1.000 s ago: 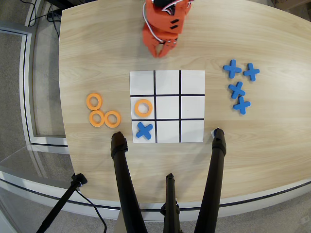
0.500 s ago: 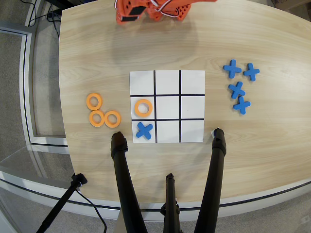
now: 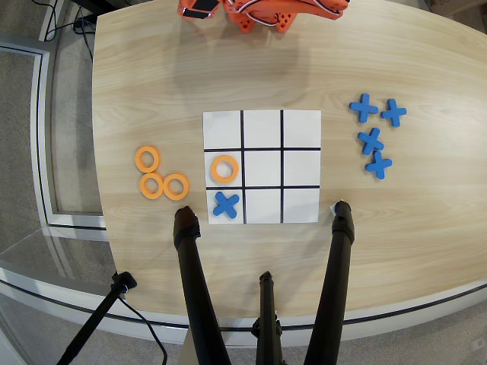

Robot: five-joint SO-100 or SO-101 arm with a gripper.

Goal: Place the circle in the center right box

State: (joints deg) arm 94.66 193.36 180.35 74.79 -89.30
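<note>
From the overhead view I count three loose orange rings on the bare desk (image 3: 137, 91) left of the board: one upper ring (image 3: 148, 159), and below it a pair, left ring (image 3: 151, 185) and right ring (image 3: 176, 186), which sit touching or nearly touching each other. A fourth orange ring (image 3: 224, 169) already lies in the centre-left cell of the white tic-tac-toe board (image 3: 262, 167), and a blue cross (image 3: 226, 204) occupies the bottom-left cell. The centre-right cell as this view shows it (image 3: 301, 168) is empty, so I judge that to be the target. Four more blue crosses (image 3: 375, 135) lie clustered on the desk to the right of the board, well apart from it. The orange arm (image 3: 259, 14) is only partly in frame at the top edge, and I cannot tell whether its pincer is released or clenched. I judge the step in hand to be the reach for a loose ring. Plan: take the upper ring, though it nearly touches the left ring and a grasp there could nudge that neighbour. Come down with one finger through the hole and one outside the rim, lift clear, then carry high across the board so the placed ring and cross are not swept. Risk: the black tripod legs (image 3: 195, 289) at the bottom of the view hide part of the near desk.
</note>
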